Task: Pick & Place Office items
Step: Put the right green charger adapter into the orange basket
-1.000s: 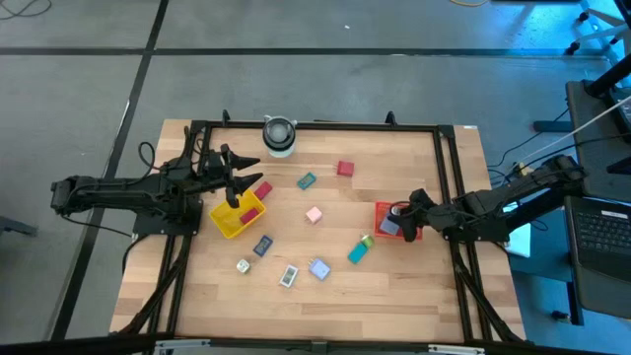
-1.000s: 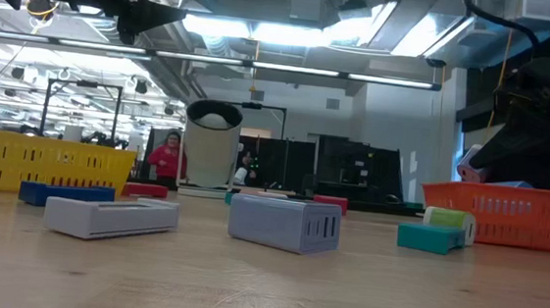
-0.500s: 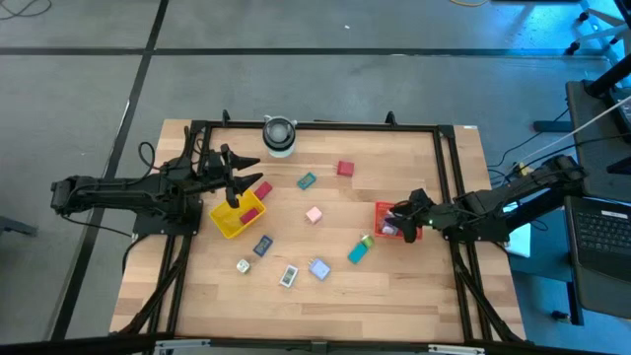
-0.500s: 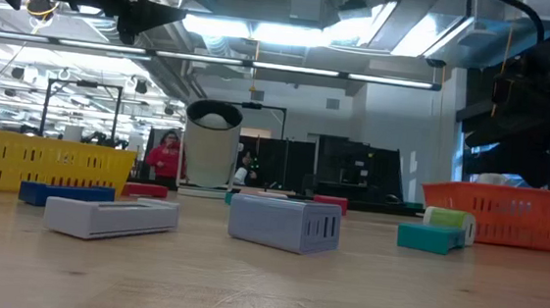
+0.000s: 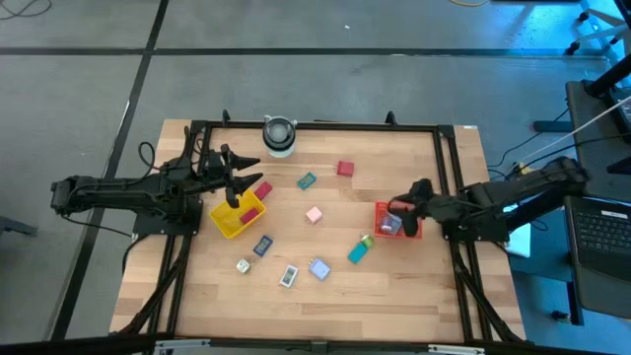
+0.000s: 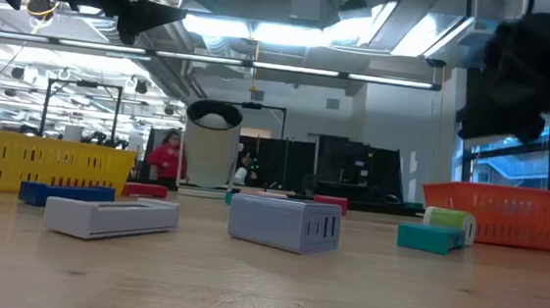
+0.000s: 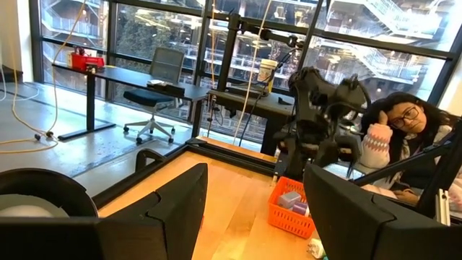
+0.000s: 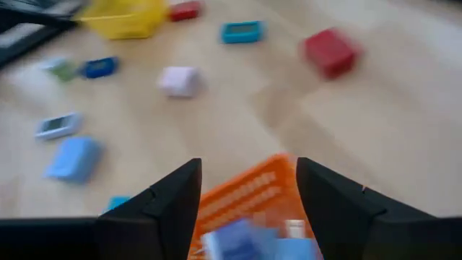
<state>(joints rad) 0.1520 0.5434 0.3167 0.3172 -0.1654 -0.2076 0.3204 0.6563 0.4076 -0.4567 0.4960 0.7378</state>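
My right gripper [image 5: 402, 209] hangs over the red-orange tray [image 5: 381, 208] with its fingers [image 8: 170, 198] spread and nothing between them; a pale blue item [image 8: 234, 239] lies in that tray. My left gripper [image 5: 240, 176], fingers likewise spread and empty, waits above the yellow tray [image 5: 225, 223], which holds a red item [image 5: 250, 213]. Across the desk [image 5: 394, 286] I see scattered office items: red [image 5: 344, 169], teal [image 5: 307, 181], pink [image 5: 314, 214], dark blue [image 5: 262, 245], pale blue [image 5: 319, 268]
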